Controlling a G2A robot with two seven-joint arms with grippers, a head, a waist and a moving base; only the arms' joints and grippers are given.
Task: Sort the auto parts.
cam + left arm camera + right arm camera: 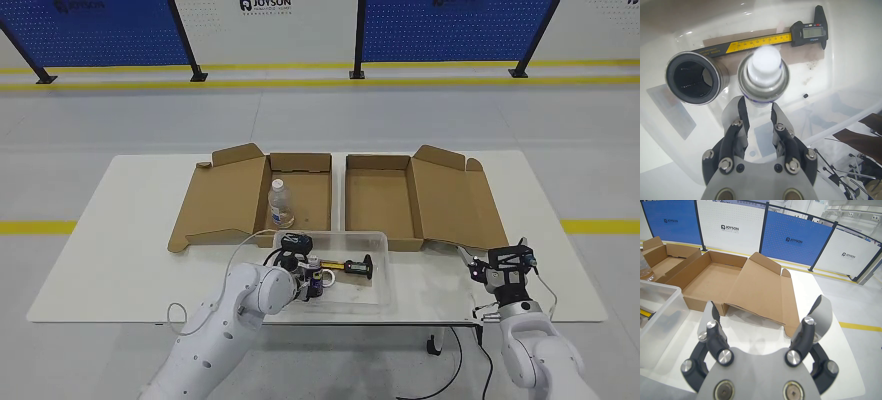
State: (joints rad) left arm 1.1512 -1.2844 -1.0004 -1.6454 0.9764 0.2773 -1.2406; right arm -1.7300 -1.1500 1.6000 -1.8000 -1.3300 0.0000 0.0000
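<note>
We see the left gripper (758, 106) down in the clear bin (848, 75), fingers pinching the lower body of a white-capped spray can (763, 75); a black-lined metal sleeve (694, 79) lies just beside the can; a digital caliper (772, 39) lies on the bin floor past both; the right gripper (766, 306) hovers over the table (753, 332), fingers spread, near the right cardboard box (715, 279); a water bottle (281, 203) stands in the left cardboard box (215, 200).

Industrial hall, robot test cell. Blue and white perforated partition panels (797, 243) on black posts (763, 228), yellow floor lines (300, 84) across grey sealed floor (300, 125), white work table (120, 260) set up in the open.
</note>
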